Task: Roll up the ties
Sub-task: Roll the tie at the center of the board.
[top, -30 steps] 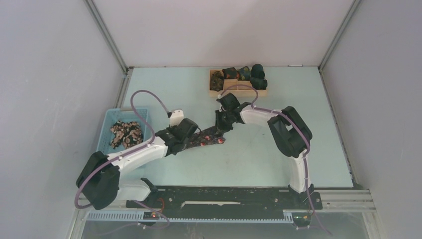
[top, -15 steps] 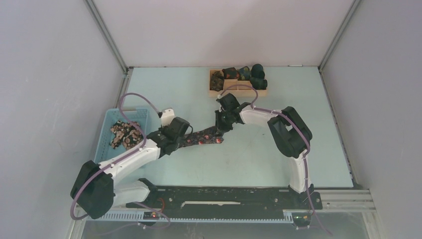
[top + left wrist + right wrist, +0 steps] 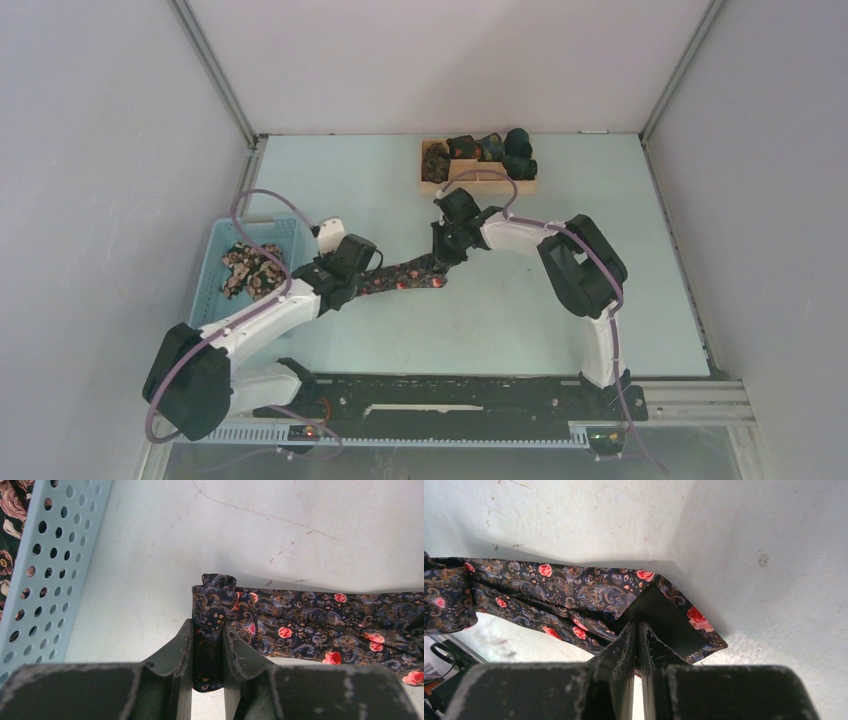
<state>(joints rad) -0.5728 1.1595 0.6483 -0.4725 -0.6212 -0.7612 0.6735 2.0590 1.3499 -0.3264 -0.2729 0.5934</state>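
A dark floral tie (image 3: 400, 277) was stretched over the pale table (image 3: 520, 300), held at both ends, its left end lifted. Its long axis ran from lower left to upper right in the overhead view, spanning the gap between the two arms.

At the narrow end the fabric had a small curl (image 3: 214, 587) standing just past the fingertips of the left gripper (image 3: 207, 645), whose jaws were clamped on the folded cloth below it. From that grip the rest of the tie ran away to one side, sloping down to the table.

At the far end the right gripper (image 3: 634, 630) had its fingers almost together, pinching the wide pointed tip where the black lining showed.

So the unrolled length lay wholly between the two grips. The curl was at the left gripper, making the left arm the nearer one to begin the rolling — in my judgement the roll would have to travel along the axis toward the right gripper.

Just beside the left gripper stood a light-blue basket (image 3: 215, 250) holding loose ties (image 3: 250, 270). Well apart, at the back, a wooden tray (image 3: 480, 185) held rolled ties (image 3: 518, 150).
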